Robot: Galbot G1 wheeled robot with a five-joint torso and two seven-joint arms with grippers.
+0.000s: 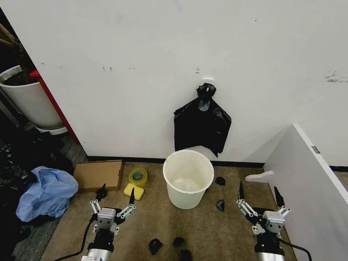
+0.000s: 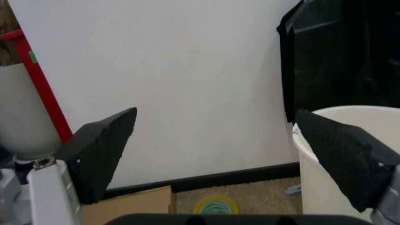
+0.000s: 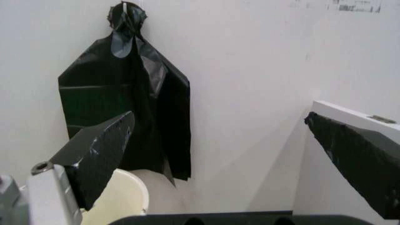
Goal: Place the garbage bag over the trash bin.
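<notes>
Now the left gripper [image 1: 115, 198] is hovering high over the carpet with its fingers [image 2: 100, 152] spread wide apart, gripping nothing. Beyond and between both sets of fingertips, the trash bin [image 1: 188, 178] is standing upright by the wall. Above it, the garbage bag [image 1: 202, 126] is hanging flat from a hook. Likewise, the right gripper [image 1: 259, 197] is holding its fingers [image 3: 97, 152] apart, empty.

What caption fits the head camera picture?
Two open grippers, left gripper and right gripper, face the trash bin.
</notes>
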